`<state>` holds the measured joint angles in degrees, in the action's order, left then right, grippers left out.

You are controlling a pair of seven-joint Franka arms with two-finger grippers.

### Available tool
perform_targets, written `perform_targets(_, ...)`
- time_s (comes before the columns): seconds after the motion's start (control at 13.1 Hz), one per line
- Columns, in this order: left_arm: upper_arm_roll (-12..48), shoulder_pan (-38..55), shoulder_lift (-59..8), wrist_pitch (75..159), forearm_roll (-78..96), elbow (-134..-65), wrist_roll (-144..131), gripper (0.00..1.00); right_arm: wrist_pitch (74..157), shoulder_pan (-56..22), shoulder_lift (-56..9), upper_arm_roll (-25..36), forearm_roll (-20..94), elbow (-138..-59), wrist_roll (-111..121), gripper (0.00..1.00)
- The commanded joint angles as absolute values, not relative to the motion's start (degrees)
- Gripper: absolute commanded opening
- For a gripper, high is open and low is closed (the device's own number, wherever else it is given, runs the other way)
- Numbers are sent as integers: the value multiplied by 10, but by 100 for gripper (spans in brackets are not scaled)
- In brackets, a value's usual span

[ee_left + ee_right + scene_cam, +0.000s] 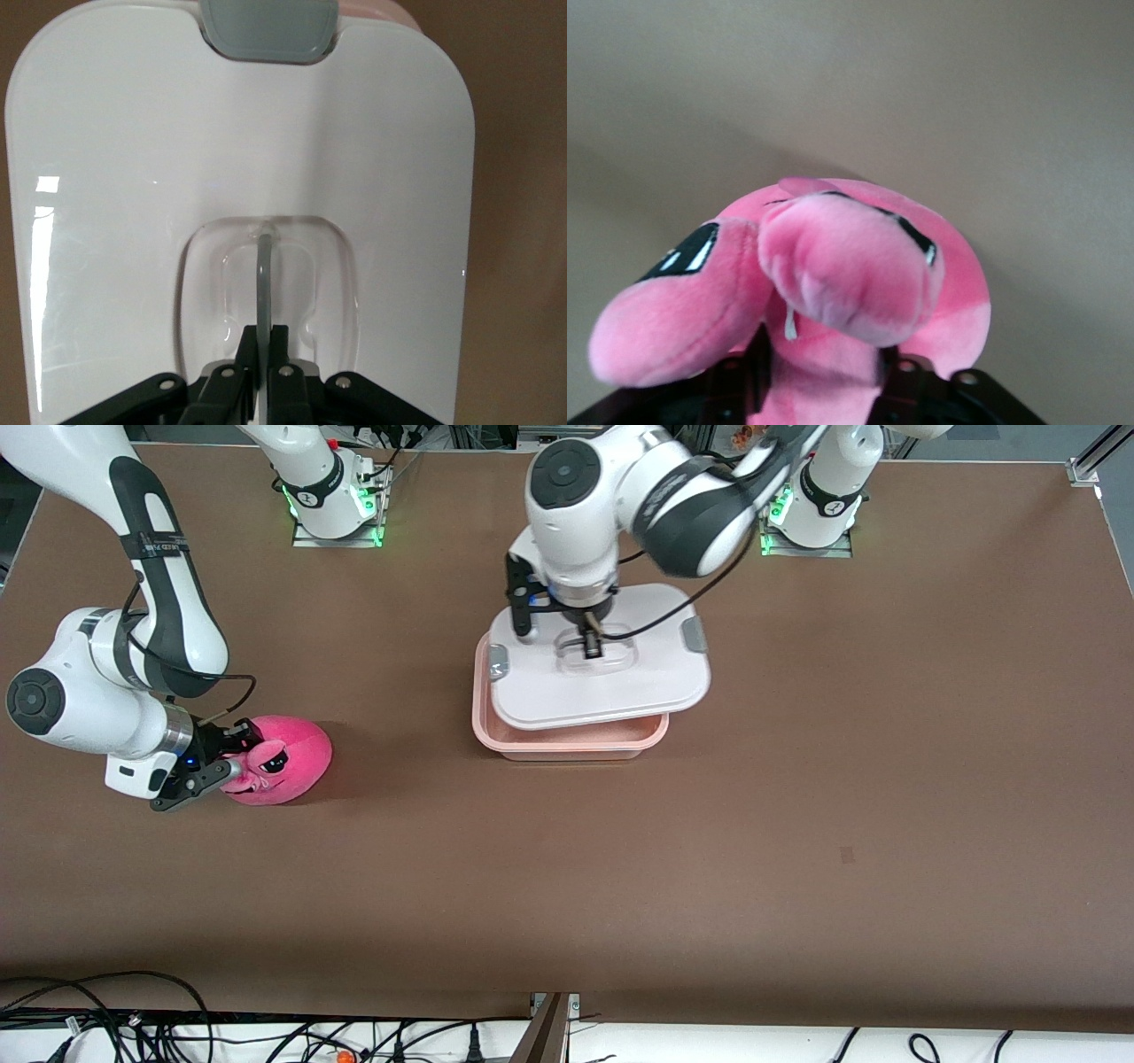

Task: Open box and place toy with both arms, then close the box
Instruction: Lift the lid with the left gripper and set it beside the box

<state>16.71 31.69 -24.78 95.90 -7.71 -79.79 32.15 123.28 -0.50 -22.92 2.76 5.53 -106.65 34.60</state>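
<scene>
The box's white lid (pixel 611 682) hangs askew over its pinkish base (pixel 567 742), whose near rim shows beneath it. My left gripper (pixel 592 645) is shut on the thin handle (pixel 264 283) in the lid's recessed centre, seen in the left wrist view with the lid (pixel 115 177) and a grey clip (pixel 268 31). The pink plush toy (pixel 288 766) with black sunglasses eyes lies on the table toward the right arm's end. My right gripper (pixel 221 766) is low at the toy's snout side. In the right wrist view the toy (pixel 850 266) fills the space between the fingers of that gripper (pixel 824 363), which press into the plush.
The brown table (pixel 797 824) stretches bare between the toy and the box. Cables (pixel 133 1027) lie along the table's near edge. The two arm bases (pixel 332 505) stand at the edge farthest from the front camera.
</scene>
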Motion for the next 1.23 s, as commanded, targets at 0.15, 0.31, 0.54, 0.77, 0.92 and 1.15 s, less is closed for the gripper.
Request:
perform_targets(0.15, 171, 179, -198, 858, -59, -804, 488, 0, 1235, -11, -229, 23, 65, -1062, 350, 0)
perform_targets(0.31, 170, 107, -197, 849, -59, -805, 606, 0, 1232, -21, -225, 19, 65, -1051, 351, 0)
perform_targets(0.54, 170, 20, -218, 852, -66, -810, 723, 0, 1157, -23, -216, -10, 65, -995, 352, 0)
perform_targets(0.77, 168, -38, -254, 865, -71, -815, 798, 0, 1042, -23, -214, -56, 65, -926, 348, 0)
perform_targets(0.92, 165, -68, -278, 894, -86, -819, 852, 0, 986, -26, -204, -93, 59, -899, 347, 0)
perform_targets(1.15, 165, -85, -315, 938, -157, -819, 877, 0, 940, -67, -197, -122, 52, -861, 300, 0)
